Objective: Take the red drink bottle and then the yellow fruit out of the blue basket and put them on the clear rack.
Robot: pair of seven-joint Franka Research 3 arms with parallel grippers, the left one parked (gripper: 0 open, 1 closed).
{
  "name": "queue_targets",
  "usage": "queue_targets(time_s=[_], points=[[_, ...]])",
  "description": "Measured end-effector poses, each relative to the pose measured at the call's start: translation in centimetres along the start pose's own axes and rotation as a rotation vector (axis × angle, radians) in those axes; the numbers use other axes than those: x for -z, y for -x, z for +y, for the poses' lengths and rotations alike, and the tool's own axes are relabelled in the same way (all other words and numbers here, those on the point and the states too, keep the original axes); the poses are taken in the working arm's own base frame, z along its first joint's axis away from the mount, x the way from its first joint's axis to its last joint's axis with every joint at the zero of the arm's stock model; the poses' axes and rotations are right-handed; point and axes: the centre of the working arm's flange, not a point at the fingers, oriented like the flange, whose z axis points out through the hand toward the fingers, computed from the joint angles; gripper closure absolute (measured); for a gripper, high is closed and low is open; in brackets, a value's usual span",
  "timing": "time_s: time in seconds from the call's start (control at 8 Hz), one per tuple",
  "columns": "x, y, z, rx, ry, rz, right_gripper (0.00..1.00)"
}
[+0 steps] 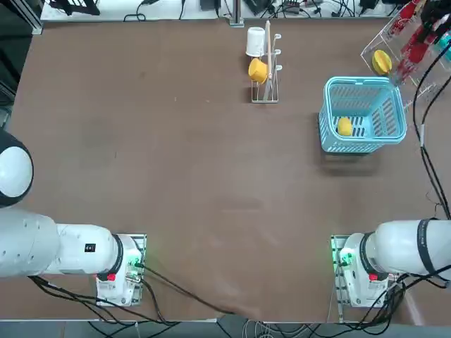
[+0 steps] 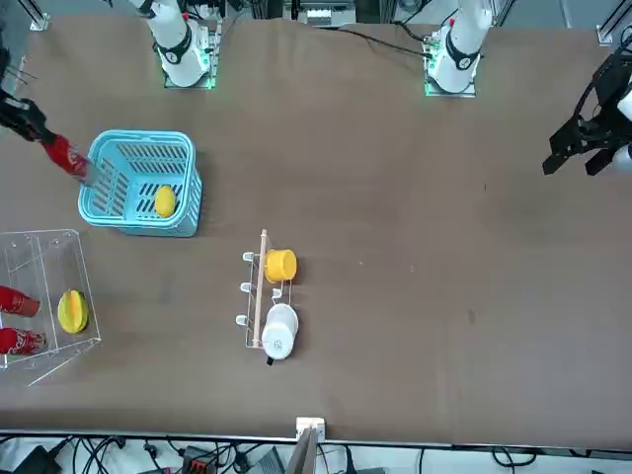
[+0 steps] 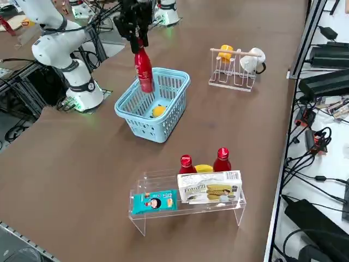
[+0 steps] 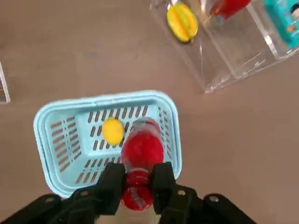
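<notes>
Right gripper (image 4: 138, 184) is clamped on the neck of the slim red plastic drink bottle (image 3: 144, 70), hanging above the light blue slotted basket (image 3: 177, 111). Small round yellow fruit (image 3: 158, 111) sits inside. Risk: bottle swings, clips the clear acrylic rack's (image 3: 191, 212) edge.

The right arm (image 1: 405, 248) is glossy white with rounded shells and a black band; its base (image 1: 352, 271) shows a green light and a red mark. Black cables trail behind the base. The pincer (image 4: 138, 182) is matte black with blocky fingers (image 4: 112, 184).
</notes>
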Motion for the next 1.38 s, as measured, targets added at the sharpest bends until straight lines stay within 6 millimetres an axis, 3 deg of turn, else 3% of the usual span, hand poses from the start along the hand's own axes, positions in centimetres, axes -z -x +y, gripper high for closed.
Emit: queue_targets(time_s=[0.12,0.38,0.88,1.38], points=[[1.3,-0.6,1.2,0.004,0.002,0.027,0.64],[1.0,-3.0,4.2,0.069,0.016,0.028,0.64],[-4.9,-8.3,11.0,0.321,0.071,-0.006,0.64],[-9.6,-10.7,15.6,0.506,0.119,0.006,0.64]])
